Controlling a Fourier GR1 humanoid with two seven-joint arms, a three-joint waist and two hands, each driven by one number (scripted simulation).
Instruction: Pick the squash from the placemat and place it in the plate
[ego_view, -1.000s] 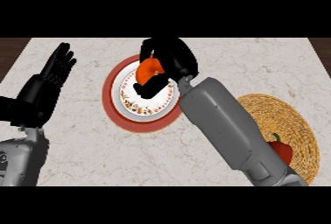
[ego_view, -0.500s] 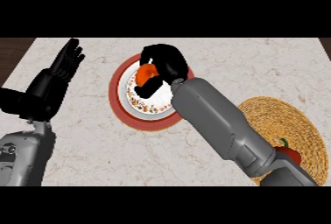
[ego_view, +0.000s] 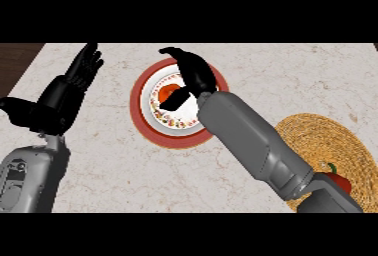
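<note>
Hovering over plate (ego_view: 137, 102), right robot hand (ego_view: 196, 75): fingers spread apart, clamped on nothing. Orange squash (ego_view: 170, 92) lies in plate's white centre, beside thumb. Left robot hand (ego_view: 70, 95) open at left, fingers up. Woven placemat (ego_view: 325, 140) right on tabletop (ego_view: 125, 175), red vegetable (ego_view: 337, 179) on it.

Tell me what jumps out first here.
The right robot hand hovers open over a red-rimmed plate mid-counter, with an orange squash lying in it. The left robot hand rests open at the left. A woven placemat at the right holds a red item, partly hidden by the forearm.
</note>
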